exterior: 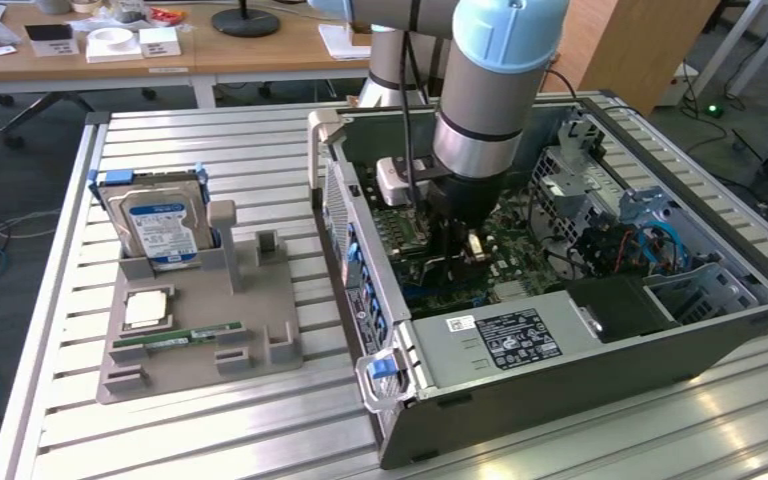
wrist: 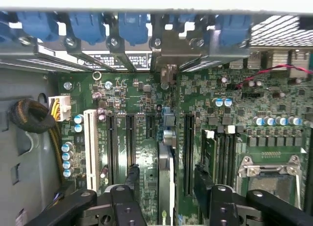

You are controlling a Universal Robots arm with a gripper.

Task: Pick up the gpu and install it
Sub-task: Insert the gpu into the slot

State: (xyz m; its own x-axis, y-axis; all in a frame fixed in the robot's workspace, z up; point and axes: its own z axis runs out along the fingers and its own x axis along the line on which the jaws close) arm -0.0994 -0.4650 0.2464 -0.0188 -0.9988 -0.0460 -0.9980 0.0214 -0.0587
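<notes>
Nearest, in the wrist view: black two-fingered gripper (wrist: 167,174) with fingers (wrist: 132,179) spread wide apart, clamped on nothing. Standing edge-on between them, touching neither: thin flat gpu (wrist: 166,187), upright in a slot of the green motherboard (wrist: 200,99), metal bracket end toward the row of blue plastic latches (wrist: 132,25) beyond. Seen from outside: gripper (exterior: 458,245) lowered into the open grey computer case (exterior: 558,390). Farther off, at the exterior view's left, on the slatted metal table (exterior: 224,430): grey moulded tray (exterior: 171,370) with a blue-labelled silver hard drive (exterior: 157,225) and slim green memory stick (exterior: 177,340).
</notes>
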